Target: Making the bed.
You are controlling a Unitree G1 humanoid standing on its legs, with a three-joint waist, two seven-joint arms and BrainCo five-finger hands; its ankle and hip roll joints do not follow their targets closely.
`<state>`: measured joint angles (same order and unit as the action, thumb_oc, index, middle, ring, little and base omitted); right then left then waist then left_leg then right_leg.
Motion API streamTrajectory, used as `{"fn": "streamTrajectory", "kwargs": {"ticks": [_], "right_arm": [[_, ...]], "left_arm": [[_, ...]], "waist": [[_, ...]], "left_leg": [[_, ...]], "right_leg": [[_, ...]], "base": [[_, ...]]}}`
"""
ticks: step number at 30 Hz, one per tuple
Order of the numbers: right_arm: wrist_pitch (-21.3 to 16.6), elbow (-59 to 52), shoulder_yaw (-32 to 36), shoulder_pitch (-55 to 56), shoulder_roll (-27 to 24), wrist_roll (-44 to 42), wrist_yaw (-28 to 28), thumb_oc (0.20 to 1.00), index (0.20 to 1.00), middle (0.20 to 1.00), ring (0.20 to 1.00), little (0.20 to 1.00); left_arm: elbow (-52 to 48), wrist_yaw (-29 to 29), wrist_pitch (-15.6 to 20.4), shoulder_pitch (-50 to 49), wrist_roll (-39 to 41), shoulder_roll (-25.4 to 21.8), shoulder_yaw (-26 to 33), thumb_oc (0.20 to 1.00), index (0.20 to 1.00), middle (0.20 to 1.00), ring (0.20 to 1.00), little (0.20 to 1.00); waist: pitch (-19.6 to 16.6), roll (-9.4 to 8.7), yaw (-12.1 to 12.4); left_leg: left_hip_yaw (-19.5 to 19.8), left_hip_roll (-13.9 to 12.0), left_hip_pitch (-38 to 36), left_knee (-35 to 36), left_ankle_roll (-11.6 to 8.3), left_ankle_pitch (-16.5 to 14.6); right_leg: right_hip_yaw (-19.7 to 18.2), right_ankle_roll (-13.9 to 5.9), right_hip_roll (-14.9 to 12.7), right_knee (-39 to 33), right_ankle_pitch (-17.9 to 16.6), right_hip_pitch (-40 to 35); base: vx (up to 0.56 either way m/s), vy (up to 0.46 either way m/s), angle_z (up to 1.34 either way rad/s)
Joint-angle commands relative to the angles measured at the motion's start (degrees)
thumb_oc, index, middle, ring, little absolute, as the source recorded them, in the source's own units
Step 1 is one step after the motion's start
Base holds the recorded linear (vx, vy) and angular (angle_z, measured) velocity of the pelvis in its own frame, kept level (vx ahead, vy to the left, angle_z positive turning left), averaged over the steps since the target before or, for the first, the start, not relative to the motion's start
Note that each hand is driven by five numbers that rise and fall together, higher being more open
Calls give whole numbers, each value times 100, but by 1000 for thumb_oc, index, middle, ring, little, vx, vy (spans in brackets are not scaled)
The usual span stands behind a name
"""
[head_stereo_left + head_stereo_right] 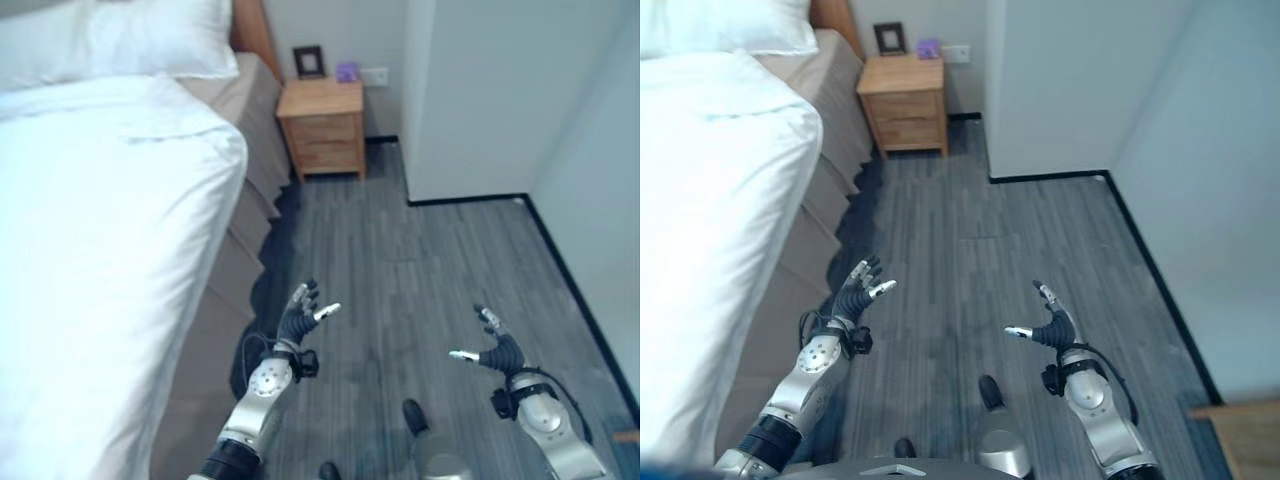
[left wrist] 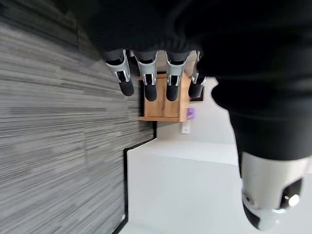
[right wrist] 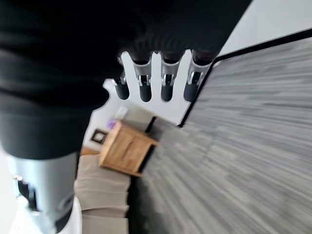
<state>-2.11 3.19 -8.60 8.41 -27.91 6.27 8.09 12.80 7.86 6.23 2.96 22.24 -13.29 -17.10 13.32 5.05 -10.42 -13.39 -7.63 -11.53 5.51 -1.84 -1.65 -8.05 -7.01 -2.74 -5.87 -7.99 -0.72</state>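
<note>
The bed (image 1: 215,300) takes the left side of the head views, with its beige side panel facing the floor. On it lies a white duvet (image 1: 110,250), which covers the top of the bed and hangs a little over the bed's right edge. At the head end of the bed there are white pillows (image 1: 130,40), touching the upper edge of the duvet, and behind them a part of the brown headboard (image 1: 255,30) shows.

The grey wooden floor (image 1: 420,250) stretches to the right of the bed up to the white walls (image 1: 480,100), which have a dark skirting line at the bottom. A wooden nightstand (image 1: 322,125) stands on the floor just beside the head corner of the bed, against the wall. On its top are a small dark picture frame (image 1: 309,61) and a small purple object (image 1: 347,71), near each other.

The left hand (image 1: 300,315) hangs over the floor near the side of the bed, apart from the duvet, with fingers spread and straight and nothing in it. The right hand (image 1: 495,345) is over the floor well apart from the bed, also with spread fingers and holding nothing.
</note>
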Motion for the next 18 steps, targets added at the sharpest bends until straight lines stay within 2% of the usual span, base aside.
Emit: {"fn": "streamTrajectory", "kwargs": {"ticks": [1, 5, 9, 10, 11, 12, 14, 16, 17, 18], "right_arm": [[-405, -287, 77, 96, 161, 34, -138, 1000, 1000, 1000, 1000, 1000], [-391, -139, 76, 196, 170, -49, -168, 1000, 1000, 1000, 1000, 1000], [-416, -105, 50, 206, 174, -131, -174, 1000, 1000, 1000, 1000, 1000], [-463, 1295, -559, -20, 964, -1701, -220, 1000, 1000, 1000, 1000, 1000], [-447, 1336, -633, -31, 981, -1700, -266, 1000, 1000, 1000, 1000, 1000], [-513, 1357, -805, -164, 851, -1343, -208, 1000, 1000, 1000, 1000, 1000], [-494, 1314, -798, -220, 805, -1208, -164, 1000, 1000, 1000, 1000, 1000], [-507, 1183, -740, -351, 654, -878, -85, 1000, 1000, 1000, 1000, 1000], [-514, 1224, -661, -579, 572, -669, 12, 1000, 1000, 1000, 1000, 1000], [-515, 862, -583, -773, 482, -500, 25, 1000, 1000, 1000, 1000, 1000]], "left_arm": [[-347, -201, 373, -163, 9, -330, 174, 1000, 1000, 1000, 1000, 1000], [-400, -246, 332, -463, 102, -312, 249, 1000, 1000, 1000, 1000, 1000], [-439, -263, 320, -547, 120, -314, 264, 1000, 1000, 1000, 1000, 1000], [1786, 58, 276, -1150, -965, -368, 562, 1000, 1000, 1000, 1000, 1000], [1786, 36, 270, -1161, -977, -378, 573, 1000, 1000, 1000, 1000, 1000], [1646, 158, 336, -1182, -992, -480, 703, 1000, 1000, 1000, 1000, 1000], [1581, 207, 339, -1153, -1017, -531, 748, 1000, 1000, 1000, 1000, 1000], [1352, 294, 339, -1009, -1574, -771, 719, 1000, 1000, 1000, 1000, 1000], [366, 292, 210, -902, -2141, -1079, 680, 1000, 1000, 1000, 1000, 1000], [427, 595, 335, -716, -2505, -1184, 675, 1000, 1000, 1000, 1000, 1000]], "waist": [[-325, -535, 222], [-408, -465, 350], [-427, -434, 392], [-238, -954, 559], [-271, -934, 558], [-329, -950, 609], [-347, -958, 627], [-402, -994, 642], [-407, -995, 704], [-327, -1043, 640]], "left_leg": [[-104, 291, 35, -145, -182, -27], [51, 166, 60, -120, -268, 108], [94, 114, 61, -105, -308, 158], [-1874, -440, 922, -1125, -553, 185], [-1831, -383, 850, -1048, -537, 152], [-1704, -239, 665, -912, -436, 5], [-1679, -221, 661, -880, -424, 4], [-1621, -150, 591, -748, -359, -20], [-1492, -58, 472, -557, -238, -61], [-1439, 55, 250, -376, -143, -127]], "right_leg": [[224, -354, -620, 206, 619, -126], [521, -261, -573, 88, 652, -382], [615, -217, -542, 87, 692, -457], [2300, -50, -562, 87, 764, -307], [2279, -57, -557, 87, 737, -324], [2241, -123, -601, 87, 692, -383], [2255, -140, -614, 87, 685, -406], [2309, -195, -673, 134, 642, -508], [2397, -266, -803, 736, 665, -432], [2290, -538, -1023, 1534, 432, -145]], "base": [[27, -145, 31], [41, -94, 27], [7, -33, 8], [0, 0, 0], [81, 143, -26], [85, 146, -32], [83, 118, -14], [101, 155, 15], [141, 214, 32], [156, 208, 42]]}}
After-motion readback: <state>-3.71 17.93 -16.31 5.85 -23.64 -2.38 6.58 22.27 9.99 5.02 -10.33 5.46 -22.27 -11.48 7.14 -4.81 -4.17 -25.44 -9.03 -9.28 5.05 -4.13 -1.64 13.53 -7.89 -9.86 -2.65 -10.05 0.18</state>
